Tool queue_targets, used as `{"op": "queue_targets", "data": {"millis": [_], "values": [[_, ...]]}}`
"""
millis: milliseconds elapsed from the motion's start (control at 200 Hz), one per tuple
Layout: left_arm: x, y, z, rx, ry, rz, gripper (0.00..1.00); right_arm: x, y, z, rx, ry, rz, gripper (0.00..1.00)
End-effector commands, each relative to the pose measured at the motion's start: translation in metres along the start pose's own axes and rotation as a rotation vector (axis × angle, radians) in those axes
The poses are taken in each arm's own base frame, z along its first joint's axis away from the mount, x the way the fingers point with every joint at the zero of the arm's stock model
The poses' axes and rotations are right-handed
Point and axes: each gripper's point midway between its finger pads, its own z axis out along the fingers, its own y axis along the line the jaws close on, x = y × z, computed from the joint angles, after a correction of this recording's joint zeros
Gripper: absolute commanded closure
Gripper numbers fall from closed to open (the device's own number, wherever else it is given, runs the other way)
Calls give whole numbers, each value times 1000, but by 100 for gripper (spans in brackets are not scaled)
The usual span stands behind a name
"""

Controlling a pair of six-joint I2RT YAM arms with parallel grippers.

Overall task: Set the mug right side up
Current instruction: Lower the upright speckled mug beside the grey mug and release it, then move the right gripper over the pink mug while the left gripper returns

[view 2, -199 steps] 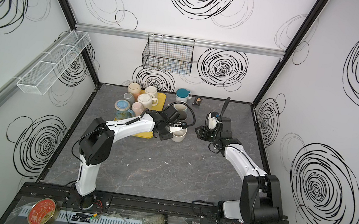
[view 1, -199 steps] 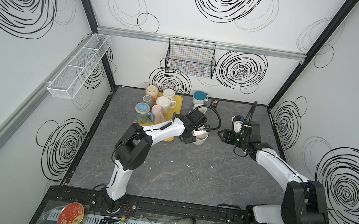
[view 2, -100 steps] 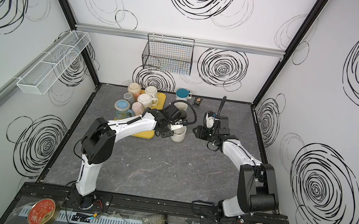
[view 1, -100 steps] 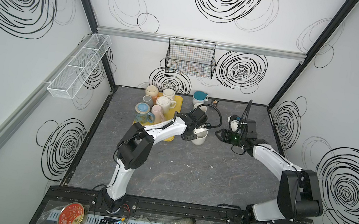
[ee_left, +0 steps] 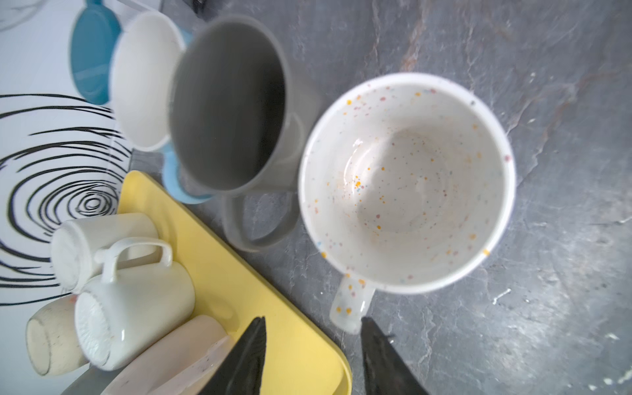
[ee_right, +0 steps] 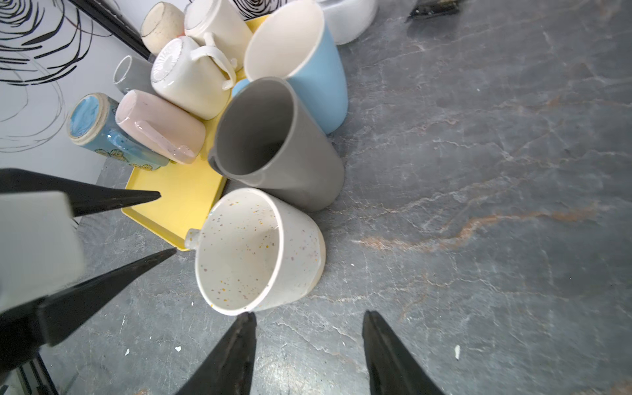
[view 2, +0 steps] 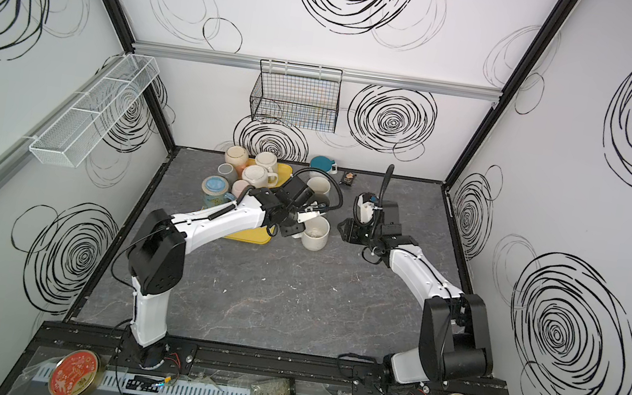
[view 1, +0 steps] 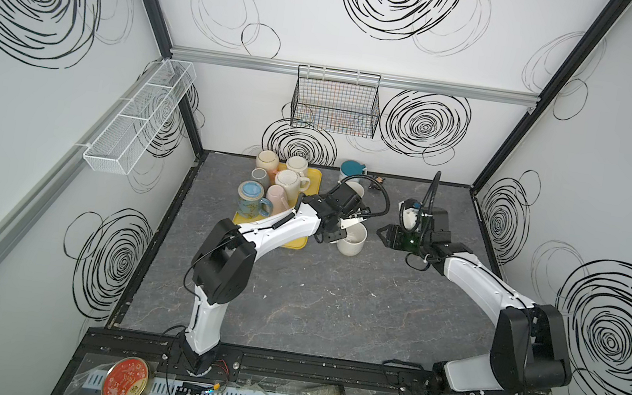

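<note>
Bearing upright mug (view 1: 353, 240), swirl-walled marbled tabletop (view 1: 332, 306)

Wearing glossy white shells along the links of the left arm (view 1: 280, 227) and the right arm (view 1: 479, 280), with bulky matte black housings at the joints. Trailing a thick black cable (view 1: 387, 204) in a loop by the left wrist, and a thin black wire (view 1: 279, 222) clipped along the white forearm. Tapering to two black pointed fingers (ee_left: 246, 359) on the left end effector (ee_left: 311, 319) and the right end effector (ee_right: 309, 313) alike.
</note>
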Motion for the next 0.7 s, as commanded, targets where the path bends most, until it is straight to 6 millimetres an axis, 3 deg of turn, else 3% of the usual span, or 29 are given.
{"op": "queue_targets", "data": {"millis": [0, 130, 330, 490, 695], "values": [[-7, 31, -40, -44, -136, -118, 51, -20, 22, -6, 22, -44, -102, 46], [19, 48, -58, -44, -192, -247, 50, -27, 50, 7, 21, -40, -188, 45], [76, 74, -81, -80, -268, -521, 49, -33, 97, 44, -34, -9, -266, 45], [131, 90, -95, -152, -317, -785, 47, -34, 142, 88, -76, 36, -362, 45], [200, 98, -105, -226, -358, -1114, 45, -29, 172, 151, -107, 107, -439, 41]]}}
